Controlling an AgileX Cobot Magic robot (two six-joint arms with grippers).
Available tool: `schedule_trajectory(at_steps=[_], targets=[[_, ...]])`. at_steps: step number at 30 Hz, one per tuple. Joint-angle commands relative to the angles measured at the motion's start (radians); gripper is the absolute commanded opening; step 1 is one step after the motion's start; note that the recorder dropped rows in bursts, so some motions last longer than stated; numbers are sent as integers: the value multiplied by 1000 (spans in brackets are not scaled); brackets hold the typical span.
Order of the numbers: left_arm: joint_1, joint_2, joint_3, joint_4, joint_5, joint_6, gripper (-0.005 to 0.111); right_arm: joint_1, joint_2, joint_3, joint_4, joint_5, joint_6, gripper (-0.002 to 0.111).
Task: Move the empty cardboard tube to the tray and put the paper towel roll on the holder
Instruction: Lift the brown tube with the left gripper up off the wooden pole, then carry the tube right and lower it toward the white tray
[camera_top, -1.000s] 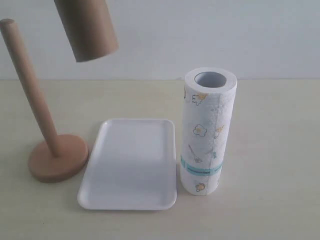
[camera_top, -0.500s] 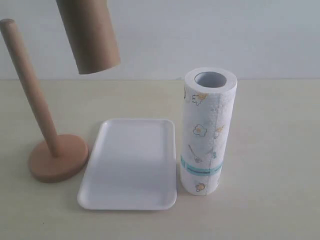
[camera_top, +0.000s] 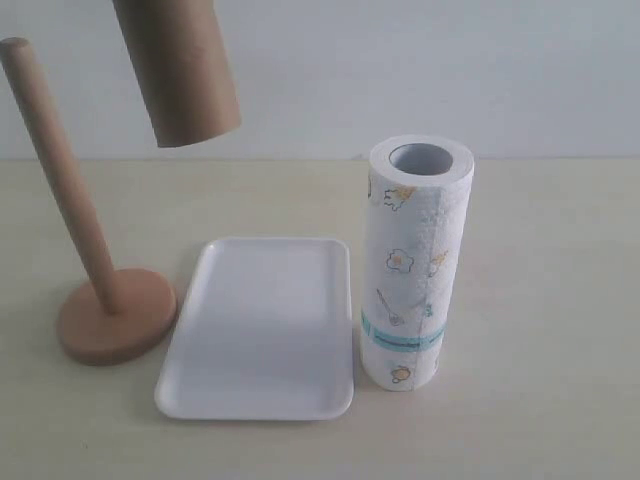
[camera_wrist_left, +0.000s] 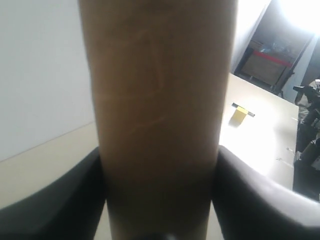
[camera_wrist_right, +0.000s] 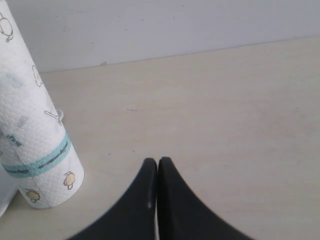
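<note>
Pale surface (camera_top: 540, 250) before a white wall. Holder (camera_top: 60, 190), far left, pole leaning. Empty cardboard tube (camera_top: 180, 70), aloft and tilted, lower than a second ago; upper end cut off. Left gripper (camera_wrist_left: 160, 192) pinches the tube, seen only in the wrist view. Tray (camera_top: 260, 405), centre. Paper towel roll (camera_top: 415, 270), upright just beside the tray. Right gripper (camera_wrist_right: 158, 165), pressed together near the roll.
</note>
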Motion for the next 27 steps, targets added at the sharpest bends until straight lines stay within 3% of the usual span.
schedule_trajectory(at_steps=[1,11,18,24,27], targets=[[-20,-2,-1,-41,30,91,4,-2,-5,-1,-2,-8,-7,0],[-120,-64,-1,-91,341,478,4,-2,-5,-1,-2,-8,-7,0],[-205,-120,0,-10,642,526,4,-2,-5,-1,-2,-8,-7,0],[-249,-135,0,-10,800,593,4,-2,-5,-1,-2,-8,-7,0],[-249,-135,0,-10,799,587,4,-2,-5,-1,-2,-8,-7,0]])
